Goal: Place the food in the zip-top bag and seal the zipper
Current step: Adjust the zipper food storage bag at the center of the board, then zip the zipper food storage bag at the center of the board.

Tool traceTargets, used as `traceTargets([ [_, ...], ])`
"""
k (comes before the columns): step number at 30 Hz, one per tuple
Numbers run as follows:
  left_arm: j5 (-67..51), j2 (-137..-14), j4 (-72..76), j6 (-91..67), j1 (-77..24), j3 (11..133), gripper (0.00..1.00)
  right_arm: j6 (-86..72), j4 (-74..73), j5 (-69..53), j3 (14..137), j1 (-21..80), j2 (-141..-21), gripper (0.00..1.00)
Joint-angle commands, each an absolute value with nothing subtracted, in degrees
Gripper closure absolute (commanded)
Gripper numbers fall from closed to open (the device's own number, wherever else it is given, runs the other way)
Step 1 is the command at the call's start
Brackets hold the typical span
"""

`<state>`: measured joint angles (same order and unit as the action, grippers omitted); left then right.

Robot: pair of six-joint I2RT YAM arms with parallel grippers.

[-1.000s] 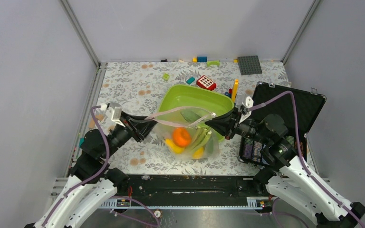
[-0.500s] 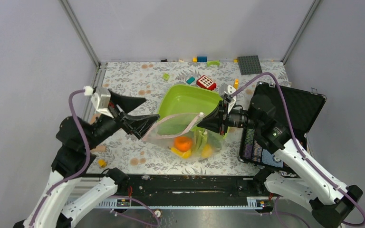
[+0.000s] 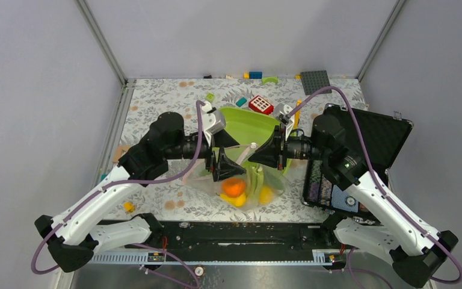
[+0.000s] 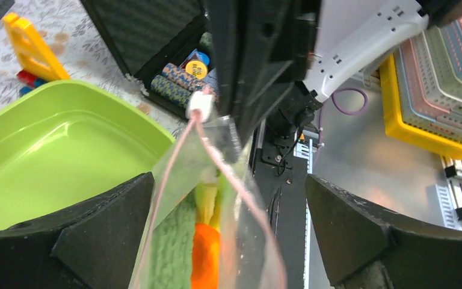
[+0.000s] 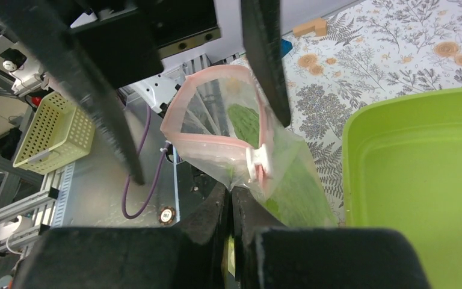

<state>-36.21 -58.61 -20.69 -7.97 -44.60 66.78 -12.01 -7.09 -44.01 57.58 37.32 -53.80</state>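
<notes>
Food (image 3: 234, 187) in bag (image 3: 266, 180) sagging onto counter (image 3: 156, 114) by tray (image 3: 240, 120); right gripper (image 5: 231, 208) clamped on bag corner under white tab (image 5: 257, 159), left gripper (image 4: 228, 183) wide open straddling mouth, should pinch zipper (image 5: 201, 135) at tab, pull taut, level.

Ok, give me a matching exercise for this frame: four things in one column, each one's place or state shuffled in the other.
Things:
1. left gripper
2. right gripper
3. orange-red fruit
4. black case

Places or states:
A. inside the zip-top bag
B. jaws shut on the bag's mouth edge
C. lying open at the table's right side
D. jaws open, one on either side of the bag's mouth

Pairs: 1-D, 2-B, 3-A, 4-C
</notes>
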Motion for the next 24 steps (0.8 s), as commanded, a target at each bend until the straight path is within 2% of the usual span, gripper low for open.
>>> traceTargets([
  [1, -36.37, -58.03, -18.65, -2.36, -47.12, 68.12, 0.01, -13.96, -4.51, -42.89, 61.72, 37.13, -54.77, 1.00],
  [3, -35.61, -58.38, -19.54, -1.92, -47.33, 67.97, 0.02, -14.03, -4.94, -41.70, 62.03, 37.11, -54.99, 1.00],
  [5, -34.82, -58.47, -21.05, -1.13, -47.63, 67.45, 0.08, -13.87, -5.25, -40.74, 62.09, 37.16, -54.92, 1.00],
  [11, -29.32, -57.97, -23.31, -0.35, -48.29, 64.81, 0.40, -13.21, -5.10, -43.78, 61.99, 37.08, -54.26, 1.00],
  [13, -29.12, -57.80, -23.61, -0.35, -48.50, 64.65, 0.56, -13.05, -5.09, -43.82, 61.89, 37.07, -54.18, 1.00],
  [14, -28.65, -57.71, -23.69, 0.85, -48.56, 64.65, 0.67, -12.79, -5.08, -44.24, 61.83, 37.10, -54.25, 1.00],
  [16, -28.48, -57.11, -23.46, 1.13, -48.64, 64.75, 0.97, -12.65, -5.07, -45.13, 61.74, 37.10, -54.45, 0.98],
  [17, -28.64, -56.55, -23.15, 1.20, -48.61, 64.56, 1.00, -12.27, -5.20, -45.83, 61.64, 37.09, -54.49, 0.93],
  [19, -29.33, -55.21, -22.08, 1.73, -48.68, 63.58, 1.00, -10.77, -6.27, -46.40, 61.49, 37.09, -54.54, 0.77],
  [24, -31.38, -50.12, -19.51, 3.39, -48.69, 59.52, 1.00, -8.54, -6.42, -47.17, 59.35, 36.54, -53.06, 0.46],
])
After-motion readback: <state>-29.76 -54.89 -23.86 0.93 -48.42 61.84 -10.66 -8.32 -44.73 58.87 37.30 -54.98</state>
